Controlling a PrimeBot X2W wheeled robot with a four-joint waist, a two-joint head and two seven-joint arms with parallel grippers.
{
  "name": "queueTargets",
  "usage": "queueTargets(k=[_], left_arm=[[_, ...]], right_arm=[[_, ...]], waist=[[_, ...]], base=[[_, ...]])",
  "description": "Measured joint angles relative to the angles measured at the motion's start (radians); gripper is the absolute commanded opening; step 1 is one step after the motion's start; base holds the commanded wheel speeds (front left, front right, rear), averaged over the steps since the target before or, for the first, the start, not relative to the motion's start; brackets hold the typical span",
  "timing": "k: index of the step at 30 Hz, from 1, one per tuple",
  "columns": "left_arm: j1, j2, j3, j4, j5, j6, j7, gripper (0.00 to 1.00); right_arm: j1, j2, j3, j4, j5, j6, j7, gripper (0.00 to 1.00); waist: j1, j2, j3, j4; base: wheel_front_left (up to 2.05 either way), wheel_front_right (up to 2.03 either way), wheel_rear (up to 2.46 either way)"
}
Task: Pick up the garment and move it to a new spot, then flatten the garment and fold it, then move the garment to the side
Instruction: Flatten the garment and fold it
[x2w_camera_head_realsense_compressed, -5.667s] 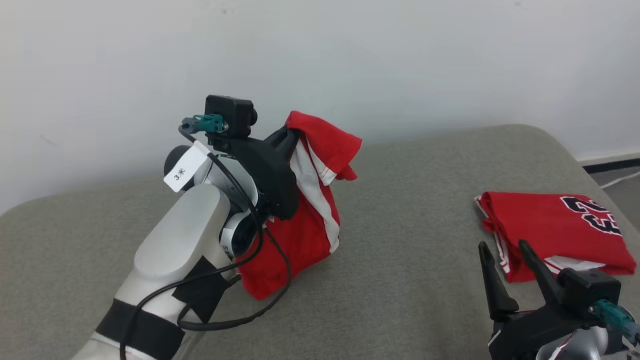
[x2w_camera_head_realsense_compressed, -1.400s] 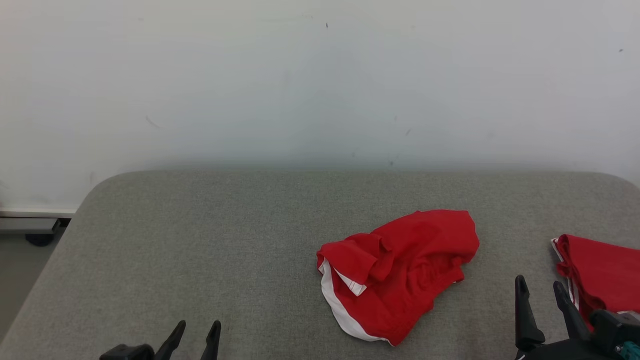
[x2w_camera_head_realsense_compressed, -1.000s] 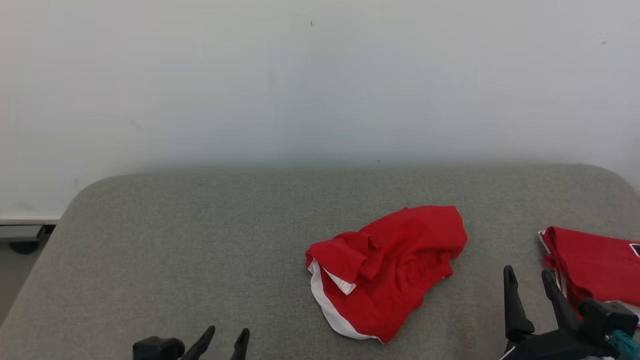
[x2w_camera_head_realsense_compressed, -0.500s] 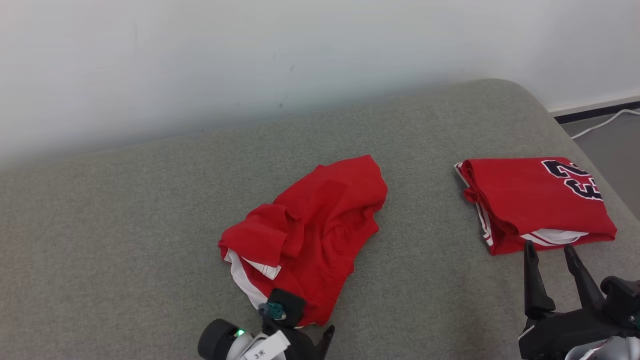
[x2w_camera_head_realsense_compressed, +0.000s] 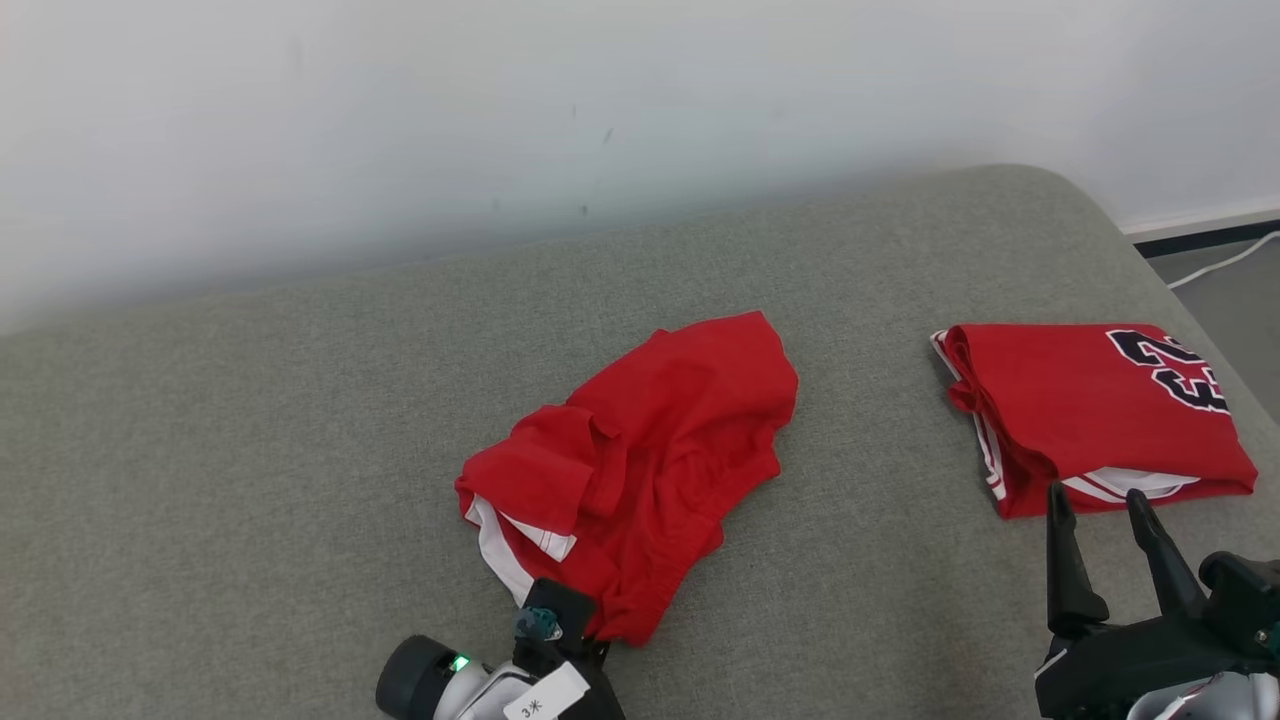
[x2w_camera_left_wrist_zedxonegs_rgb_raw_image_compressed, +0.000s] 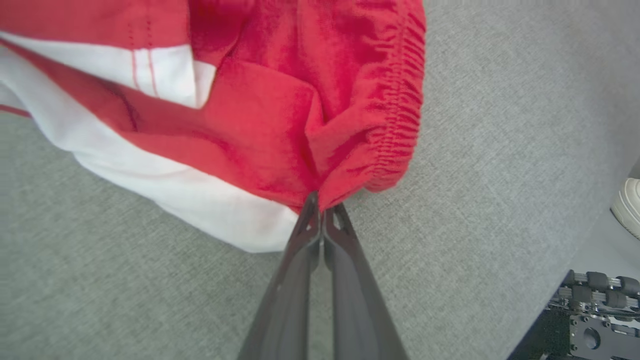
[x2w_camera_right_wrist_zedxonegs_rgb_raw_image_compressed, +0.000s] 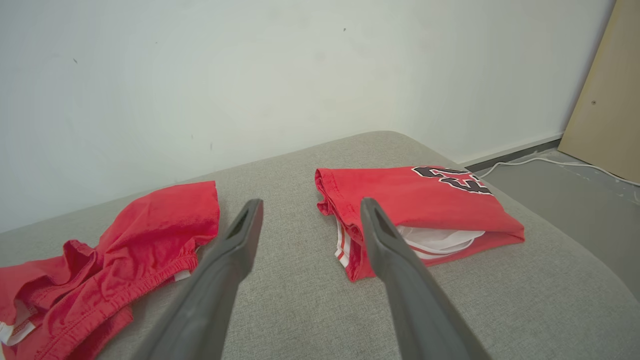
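The crumpled red garment (x2w_camera_head_realsense_compressed: 650, 450) with white side stripes lies in the middle of the grey cushion (x2w_camera_head_realsense_compressed: 300, 450). My left gripper (x2w_camera_head_realsense_compressed: 597, 640) is at its near edge. In the left wrist view the left gripper (x2w_camera_left_wrist_zedxonegs_rgb_raw_image_compressed: 320, 212) is shut on a pinch of the garment (x2w_camera_left_wrist_zedxonegs_rgb_raw_image_compressed: 280, 125) beside the gathered waistband. My right gripper (x2w_camera_head_realsense_compressed: 1096, 498) hovers open at the lower right, holding nothing, just in front of a folded red jersey (x2w_camera_head_realsense_compressed: 1095, 410). From the right wrist, the right gripper (x2w_camera_right_wrist_zedxonegs_rgb_raw_image_compressed: 311, 205) points between the garment (x2w_camera_right_wrist_zedxonegs_rgb_raw_image_compressed: 125, 250) and the jersey (x2w_camera_right_wrist_zedxonegs_rgb_raw_image_compressed: 415, 205).
A white wall rises behind the cushion. The cushion's right end drops to a grey floor with a white cable (x2w_camera_head_realsense_compressed: 1225, 262). A wooden panel (x2w_camera_right_wrist_zedxonegs_rgb_raw_image_compressed: 607, 100) stands far right. A white shoe (x2w_camera_left_wrist_zedxonegs_rgb_raw_image_compressed: 627, 205) and the robot's base (x2w_camera_left_wrist_zedxonegs_rgb_raw_image_compressed: 590, 320) show beyond the cushion's near edge.
Earlier my left gripper held the garment up, then it lay released on the cushion. Since half a second ago the left gripper has shut on the garment's near edge. The head camera shifted.
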Motion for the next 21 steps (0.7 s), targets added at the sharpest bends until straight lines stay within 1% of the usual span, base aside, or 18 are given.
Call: queueTargets(k=[2,3,4,7,9,10,11,13,18,20,21], left_arm=[[-0.002,-0.001,0.000,0.006,-0.001,-0.002,-0.018,0.00],[-0.012,-0.001,-0.002,0.006,-0.001,-0.012,-0.032,0.00],[-0.043,0.000,-0.005,0.002,0.007,-0.038,-0.053,0.00],[-0.116,0.014,-0.014,-0.022,0.028,-0.077,-0.091,0.00],[-0.175,0.037,-0.027,-0.045,0.060,-0.113,-0.119,0.00],[-0.230,0.058,-0.036,-0.066,0.081,-0.143,-0.147,0.00],[-0.251,0.066,-0.040,-0.077,0.089,-0.156,-0.160,0.00],[-0.288,0.072,-0.044,-0.091,0.110,-0.158,-0.179,0.00],[-0.369,0.064,-0.051,-0.120,0.124,-0.167,-0.226,0.00],[-0.404,0.049,-0.052,-0.133,0.126,-0.169,-0.250,0.00],[-0.426,0.032,-0.056,-0.150,0.126,-0.176,-0.267,0.00]], right_arm=[[0.000,0.000,-0.004,0.002,0.000,-0.001,0.000,1.00],[0.001,0.001,-0.005,0.003,0.000,-0.001,0.000,1.00],[0.001,0.002,-0.005,0.008,0.000,-0.001,-0.001,1.00],[0.001,0.005,-0.004,0.020,0.000,-0.001,-0.001,1.00],[0.001,0.006,-0.003,0.029,0.000,-0.001,-0.001,1.00],[0.000,0.007,0.002,0.033,0.000,-0.001,-0.001,1.00],[0.000,0.008,0.004,0.037,0.000,-0.001,-0.001,1.00],[0.000,0.011,0.014,0.045,0.000,-0.001,-0.002,1.00],[-0.001,0.018,0.038,0.065,0.000,-0.001,-0.002,1.00],[-0.001,0.019,0.044,0.070,0.000,0.000,-0.002,1.00],[-0.001,0.019,0.047,0.073,0.000,0.000,-0.003,1.00]], waist=[[0.0000,0.0000,-0.003,0.005],[0.0000,0.0000,-0.006,0.011],[0.0000,0.0000,-0.011,0.018],[0.0001,0.0000,-0.021,0.028],[0.0000,0.0000,-0.030,0.035],[0.0000,0.0000,-0.040,0.040],[0.0000,0.0000,-0.045,0.042],[0.0000,0.0000,-0.057,0.045],[0.0000,0.0000,-0.090,0.042],[0.0000,0.0000,-0.100,0.031],[0.0000,0.0000,-0.105,0.022]], base=[[0.00,0.00,0.00],[0.00,0.00,0.00],[0.00,0.00,0.00],[0.00,0.00,0.00],[0.00,0.00,0.00],[0.00,0.00,0.00],[0.00,0.00,0.00],[0.00,0.00,0.00],[0.00,0.00,0.00],[0.00,0.00,0.00],[0.00,0.00,0.00]])
